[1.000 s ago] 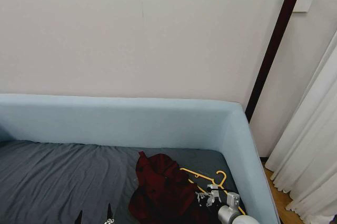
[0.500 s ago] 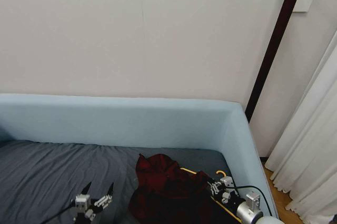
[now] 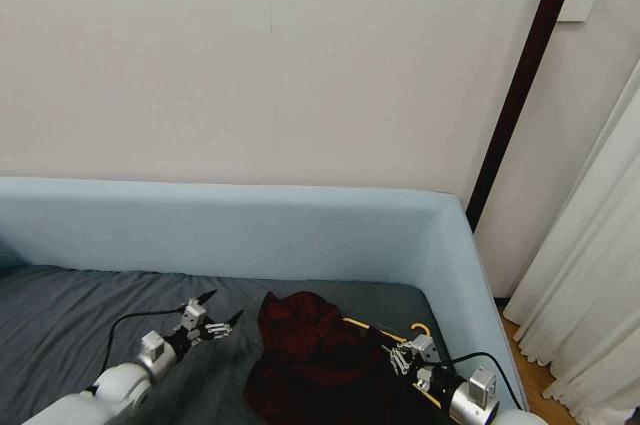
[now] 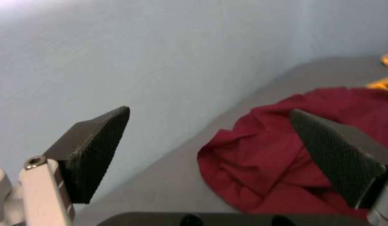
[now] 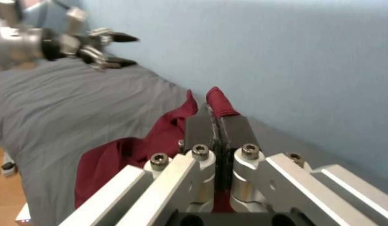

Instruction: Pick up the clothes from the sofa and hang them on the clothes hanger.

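A dark red garment [image 3: 310, 355] lies crumpled on the sofa's grey seat [image 3: 80, 315], partly covering an orange hanger [image 3: 421, 331]. My right gripper [image 3: 398, 358] sits at the garment's right edge, shut on a fold of the red garment [image 5: 214, 100], which peaks just past the tips of the right gripper [image 5: 214, 120]. My left gripper [image 3: 212, 323] hovers open just left of the garment, apart from it. In the left wrist view the left gripper [image 4: 213, 141] has its fingers spread wide, with the garment [image 4: 288, 155] and bits of the hanger [image 4: 380, 84] beyond.
The sofa's light blue backrest [image 3: 250, 230] and right armrest [image 3: 455, 275] wall in the seat. A dark rack pole [image 3: 520, 85] stands at the right by the wall, with a white curtain [image 3: 590, 295] and wooden floor [image 3: 540, 375] beyond.
My left arm has risen into view and reached forward toward the garment, fingers open. The right gripper has moved up clearly, and the garment now covers more of the hanger.
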You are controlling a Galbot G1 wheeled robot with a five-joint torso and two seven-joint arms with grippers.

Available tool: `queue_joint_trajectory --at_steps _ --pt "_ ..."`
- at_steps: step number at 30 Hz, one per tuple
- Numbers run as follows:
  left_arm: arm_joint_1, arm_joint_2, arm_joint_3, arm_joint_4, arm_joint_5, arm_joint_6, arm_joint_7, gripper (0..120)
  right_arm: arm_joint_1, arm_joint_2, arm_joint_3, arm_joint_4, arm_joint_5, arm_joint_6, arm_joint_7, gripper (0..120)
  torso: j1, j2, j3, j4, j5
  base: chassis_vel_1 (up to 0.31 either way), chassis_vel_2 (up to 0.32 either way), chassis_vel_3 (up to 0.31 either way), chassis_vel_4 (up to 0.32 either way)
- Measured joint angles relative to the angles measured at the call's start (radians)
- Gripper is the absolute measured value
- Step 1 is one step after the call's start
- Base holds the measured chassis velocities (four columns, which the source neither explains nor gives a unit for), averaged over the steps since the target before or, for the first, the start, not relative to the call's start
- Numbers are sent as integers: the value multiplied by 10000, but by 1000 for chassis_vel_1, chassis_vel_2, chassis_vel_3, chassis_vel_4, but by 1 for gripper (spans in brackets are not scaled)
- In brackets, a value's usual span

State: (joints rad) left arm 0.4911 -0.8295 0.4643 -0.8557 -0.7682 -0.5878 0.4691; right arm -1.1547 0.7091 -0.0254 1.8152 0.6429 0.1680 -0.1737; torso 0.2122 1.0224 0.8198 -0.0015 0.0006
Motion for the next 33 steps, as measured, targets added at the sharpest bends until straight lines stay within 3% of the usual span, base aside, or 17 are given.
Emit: queue_joint_trajectory --at_steps 3,5,7,13,24,33 --pt "-841 -737 75 1470 551 -219 1523 100 -32 -7 92 184 -188 183 -9 0 1 1 -1 -7 -19 0 0 0 0" --pt "-960 -986 -89 1831 716 -127 1806 100 -11 0 91 297 -332 273 -54 0 1 0 1 3 -6 0 0 0 0" --pt "-1034 -1282 -180 2074 871 39 2105 100 -69 -11 105 477 -523 418 -131 0 0 1 0 11 -16 0 0 0 0" --pt "-1434 -2177 -292 3460 1842 -4 2375 100 -243 -167 178 854 -1295 1057 -646 0 0 3 -1 0 -12 0 0 0 0" --pt "-2012 -3367 -282 4619 3389 -289 2188 100 -317 -713 229 1509 -1817 1698 -1624 0 -2 3 -1 4 -11 0 0 0 0" --pt "-2577 -3795 393 4749 4284 -479 2242 100 -496 -811 435 1765 -1840 1749 -1782 0 -1 3 -1 2 -12 0 0 0 0"
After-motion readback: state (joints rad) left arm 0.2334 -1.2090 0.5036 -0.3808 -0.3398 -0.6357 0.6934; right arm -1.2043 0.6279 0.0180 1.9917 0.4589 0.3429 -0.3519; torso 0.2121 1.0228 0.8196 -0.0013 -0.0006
